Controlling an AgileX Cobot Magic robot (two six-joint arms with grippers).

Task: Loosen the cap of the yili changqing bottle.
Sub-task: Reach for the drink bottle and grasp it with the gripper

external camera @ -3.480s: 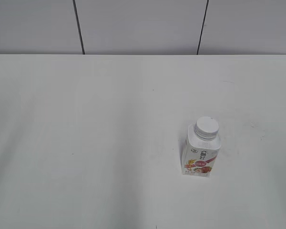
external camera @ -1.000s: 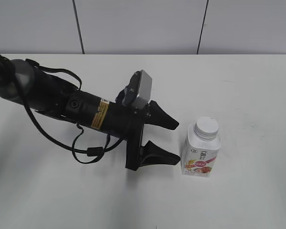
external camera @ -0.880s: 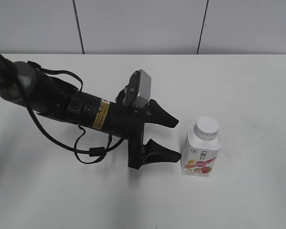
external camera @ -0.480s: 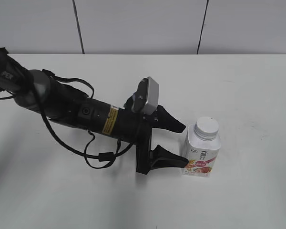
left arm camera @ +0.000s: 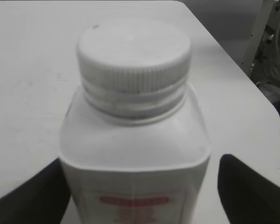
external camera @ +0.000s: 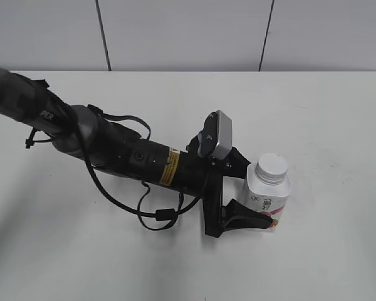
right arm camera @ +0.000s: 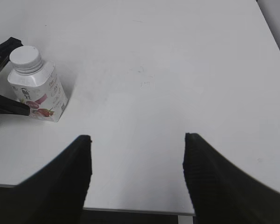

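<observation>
Bottle (external camera: 267, 199) stands upright between the spread fingers of the left pincer (external camera: 247, 191), its cap (left arm camera: 133, 58) on; whether the fingers touch it is unclear. Right pincer (right arm camera: 136, 175) hangs wide open and empty, well off to the bottle's side. Around them lies a bare white desk (external camera: 313, 113), a grey panelled wall (external camera: 182, 34) behind.

Left end effector (external camera: 245, 188) straddles the bottle (external camera: 267, 197) on the table (external camera: 338, 113).
</observation>
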